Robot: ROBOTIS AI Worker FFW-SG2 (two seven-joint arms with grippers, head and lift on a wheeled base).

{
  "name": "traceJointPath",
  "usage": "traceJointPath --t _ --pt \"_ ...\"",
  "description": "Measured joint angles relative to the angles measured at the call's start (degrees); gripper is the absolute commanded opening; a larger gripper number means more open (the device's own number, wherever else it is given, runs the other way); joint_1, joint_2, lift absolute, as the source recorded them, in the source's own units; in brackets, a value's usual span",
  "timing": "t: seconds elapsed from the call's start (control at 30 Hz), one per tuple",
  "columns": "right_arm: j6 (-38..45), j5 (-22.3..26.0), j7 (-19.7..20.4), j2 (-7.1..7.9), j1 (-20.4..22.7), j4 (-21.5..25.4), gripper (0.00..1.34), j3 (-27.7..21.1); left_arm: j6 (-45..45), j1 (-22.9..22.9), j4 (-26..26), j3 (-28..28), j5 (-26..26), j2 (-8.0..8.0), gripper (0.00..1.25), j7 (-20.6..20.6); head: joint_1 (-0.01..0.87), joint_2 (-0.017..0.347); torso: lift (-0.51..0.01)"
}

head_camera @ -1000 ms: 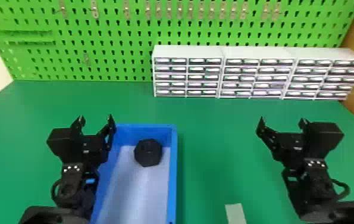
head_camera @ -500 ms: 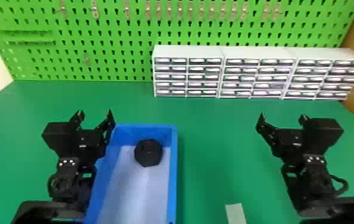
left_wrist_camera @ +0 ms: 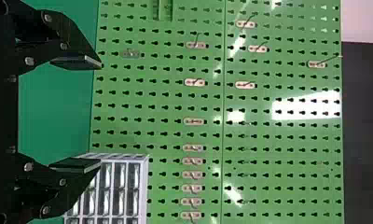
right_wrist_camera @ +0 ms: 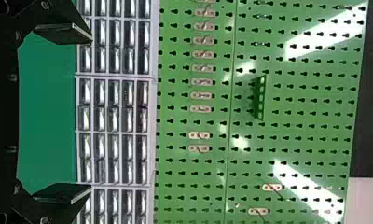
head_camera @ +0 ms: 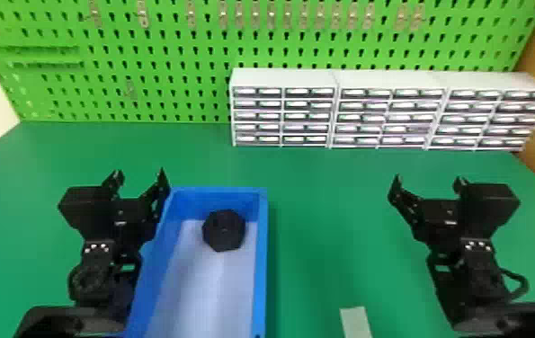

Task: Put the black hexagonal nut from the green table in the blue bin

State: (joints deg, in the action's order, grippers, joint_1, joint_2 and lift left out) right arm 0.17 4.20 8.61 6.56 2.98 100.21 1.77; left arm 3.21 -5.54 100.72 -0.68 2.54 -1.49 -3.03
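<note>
Evidently the placing is done: the black hexagonal nut lies in the blue rectangular bin near its far end, on the green desk. With the black two-fingered left gripper and right gripper spread and empty, nothing seems left.

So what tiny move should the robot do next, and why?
Probably ease the left gripper back, away from the blue bin: the black hexagonal nut already lies inside, and that gripper is open and empty near the bin's left side.
</note>
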Motion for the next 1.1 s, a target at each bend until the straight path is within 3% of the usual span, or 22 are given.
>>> traceJointPath --t 1.1 --pt "0.7 0.0 0.0 0.19 1.5 0.3 1.17 0.8 -0.2 0.2 -1.7 1.0 0.6 0.00 0.75 -0.2 0.657 0.057 -0.095"
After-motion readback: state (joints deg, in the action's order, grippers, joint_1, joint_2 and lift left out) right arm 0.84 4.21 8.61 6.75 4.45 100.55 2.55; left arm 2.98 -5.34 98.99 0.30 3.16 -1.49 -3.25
